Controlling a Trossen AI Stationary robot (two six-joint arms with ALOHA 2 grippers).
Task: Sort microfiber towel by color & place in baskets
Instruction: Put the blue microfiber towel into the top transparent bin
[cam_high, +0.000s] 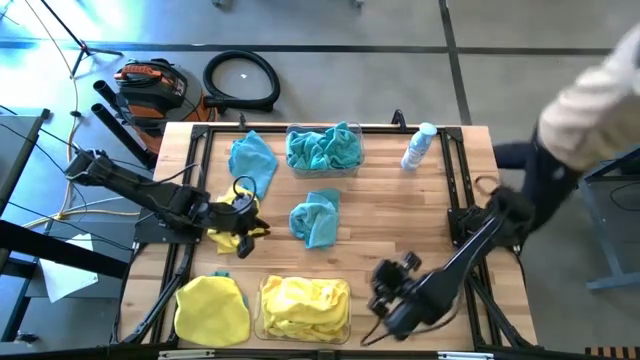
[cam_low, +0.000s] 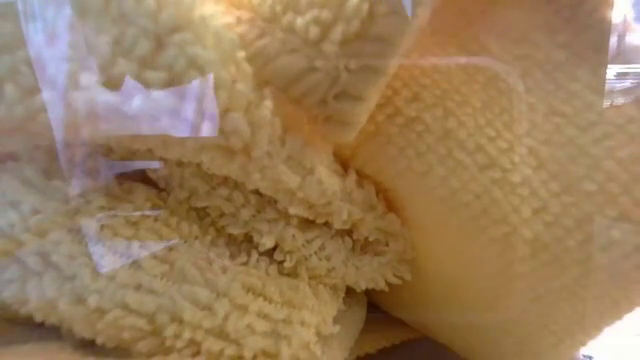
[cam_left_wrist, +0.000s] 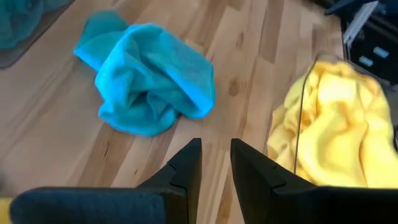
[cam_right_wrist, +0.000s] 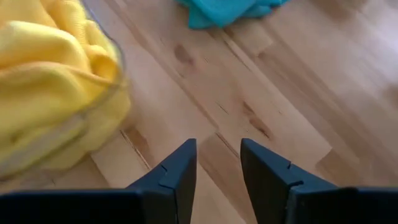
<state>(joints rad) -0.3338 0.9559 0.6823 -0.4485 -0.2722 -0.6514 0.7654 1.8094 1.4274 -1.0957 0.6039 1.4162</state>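
Observation:
Two clear baskets stand on the wooden table. The far one (cam_high: 323, 150) holds teal towels; the near one (cam_high: 305, 308) holds yellow towels (cam_left_wrist: 342, 124). Loose teal towels lie at the far left (cam_high: 250, 160) and in the middle (cam_high: 316, 218) (cam_left_wrist: 149, 81). A loose yellow towel (cam_high: 212, 308) lies flat left of the near basket. Another small yellow one (cam_high: 228, 238) is bunched under my left gripper (cam_high: 250, 218) (cam_left_wrist: 216, 149), whose fingers stand a little apart with nothing between the tips. My right gripper (cam_high: 382, 272) (cam_right_wrist: 217, 149) is open over bare wood, right of the near basket. My left gripper hangs over the bunched yellow towel (cam_high: 228, 238). It does not touch the towel. Its wrist view shows only bare table between the fingertips.
A white-and-blue bottle (cam_high: 418, 147) stands at the far right. A person (cam_high: 590, 100) is beyond the table's right far corner. Yellow towels pressed against the near basket's wall (cam_low: 300, 200) fill the low view. Bare wood lies between the middle teal towel and my right arm.

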